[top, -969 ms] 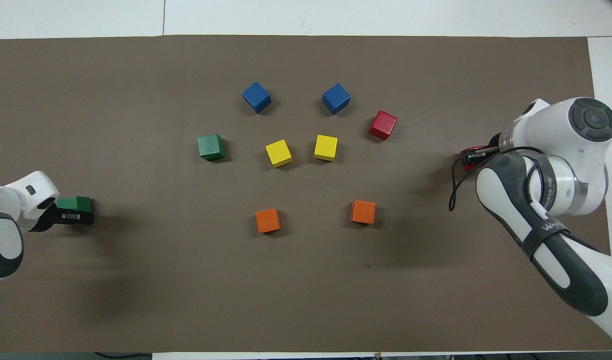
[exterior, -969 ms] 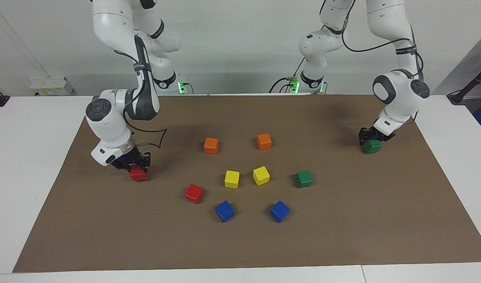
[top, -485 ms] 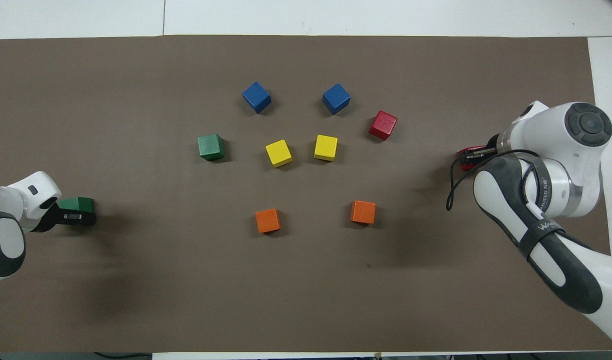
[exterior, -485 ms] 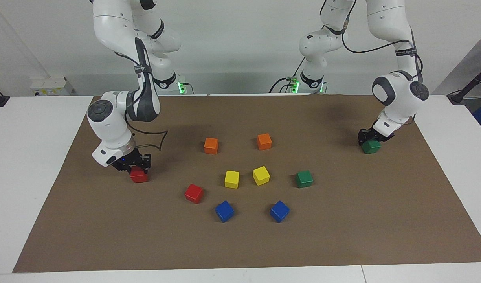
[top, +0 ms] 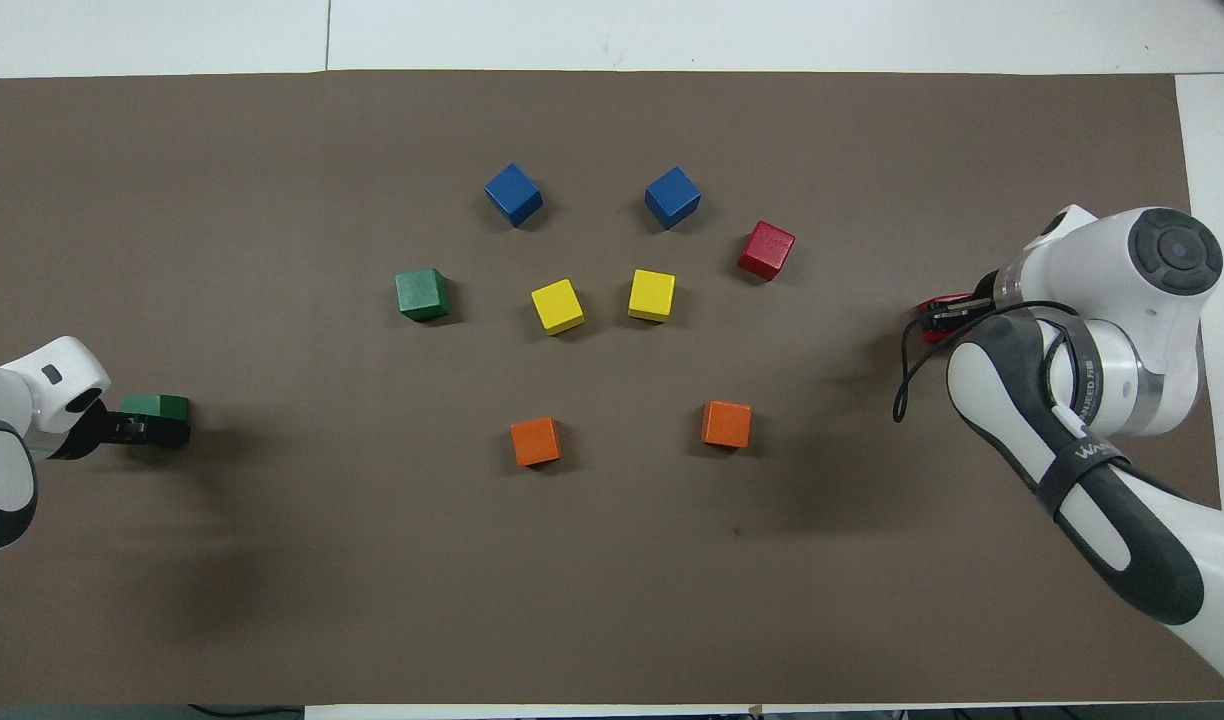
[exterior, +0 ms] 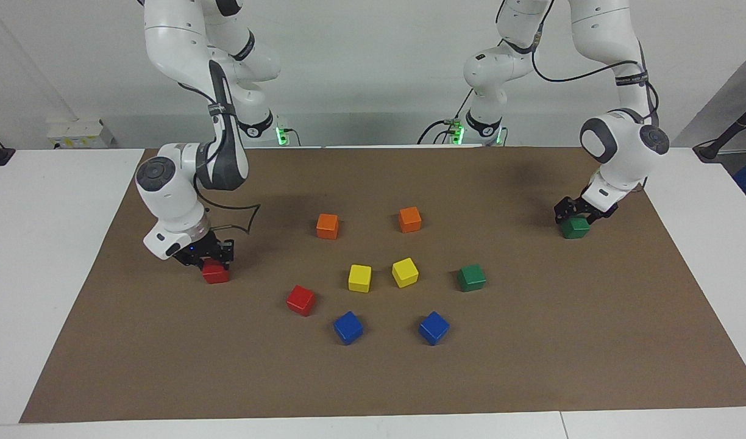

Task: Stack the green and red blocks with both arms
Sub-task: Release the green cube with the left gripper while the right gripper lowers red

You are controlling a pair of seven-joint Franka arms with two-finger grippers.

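Left gripper (exterior: 575, 214) stands spread directly over a green block (exterior: 575, 228) resting on the mat (exterior: 531, 366) at its arm's end, apparently let go, while the right gripper (exterior: 209, 256) clenches a red block (exterior: 215, 272), the second red block (exterior: 301, 300) lying toward the table's middle.

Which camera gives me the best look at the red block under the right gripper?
The facing view: the red block shows its top and front below the right gripper. In the overhead view the arm covers nearly all of it, leaving a red sliver at the arm's edge.
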